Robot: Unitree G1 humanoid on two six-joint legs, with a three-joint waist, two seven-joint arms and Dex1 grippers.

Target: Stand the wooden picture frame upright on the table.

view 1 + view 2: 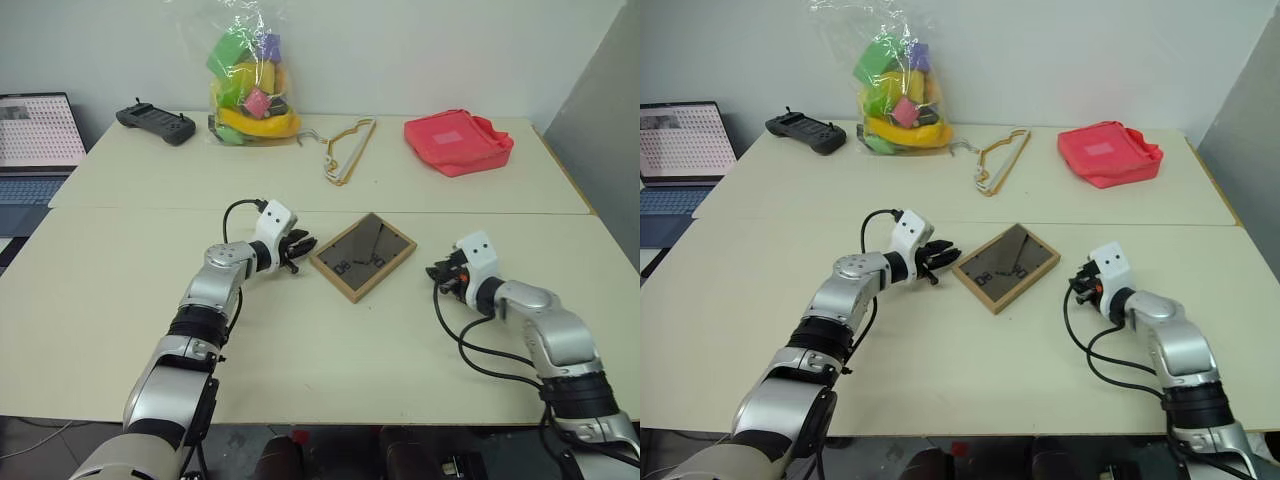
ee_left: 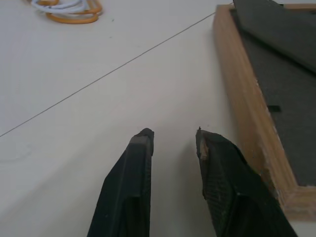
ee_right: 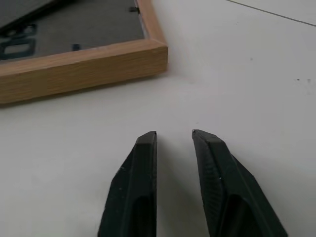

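The wooden picture frame (image 1: pixel 363 256) lies flat on the table (image 1: pixel 120 300), face down, its dark back panel and folded easel stand turned up. My left gripper (image 1: pixel 303 248) hovers just off the frame's left corner, fingers slightly parted with nothing between them; the left wrist view shows the light-wood edge (image 2: pixel 247 98) right beside its fingertips (image 2: pixel 174 134). My right gripper (image 1: pixel 435 272) sits a short way off the frame's right corner, also narrowly open and empty. In the right wrist view the frame's corner (image 3: pixel 84 64) lies ahead of its fingertips (image 3: pixel 174 133).
Along the far side of the table are a black controller (image 1: pixel 155 122), a clear bag of colourful toys (image 1: pixel 250 90), some hangers (image 1: pixel 348 150) and a red pouch (image 1: pixel 458 142). A laptop (image 1: pixel 35 140) stands at the far left. A seam (image 1: pixel 150 208) runs across the tabletop behind the frame.
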